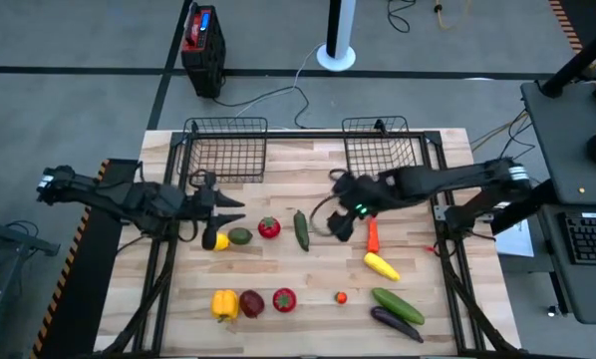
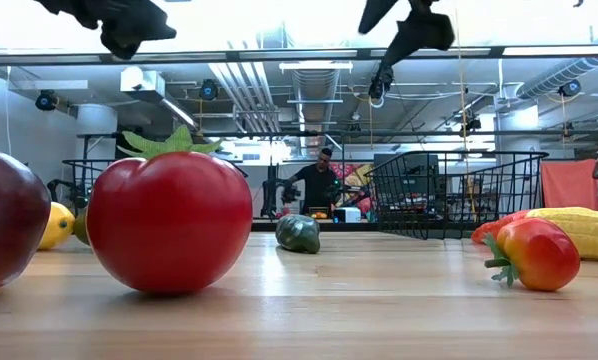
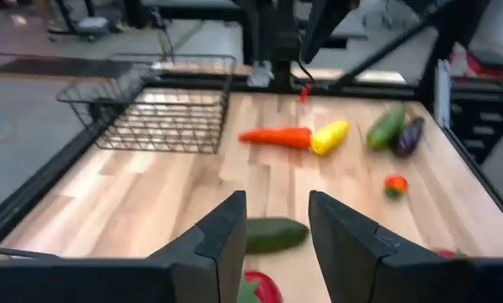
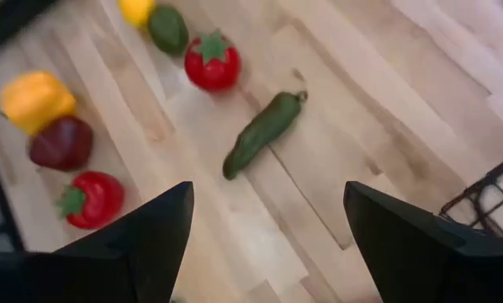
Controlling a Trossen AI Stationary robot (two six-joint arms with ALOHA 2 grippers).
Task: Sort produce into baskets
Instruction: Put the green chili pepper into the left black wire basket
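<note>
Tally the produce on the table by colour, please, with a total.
Red: 4 (tomato, second tomato, dark red piece, small red-orange piece)
Yellow: 3 (lemon, pepper, corn)
Green: 3 (round green piece, slim cucumber, large cucumber)
Orange: 1 (carrot)
Purple: 1 (eggplant)
Total: 12

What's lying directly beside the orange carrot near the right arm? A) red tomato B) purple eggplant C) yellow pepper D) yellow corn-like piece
D: in the high view the yellow corn-like piece lies just below the orange carrot at the carrot's lower tip, and the left wrist view shows the two end to end.
</note>
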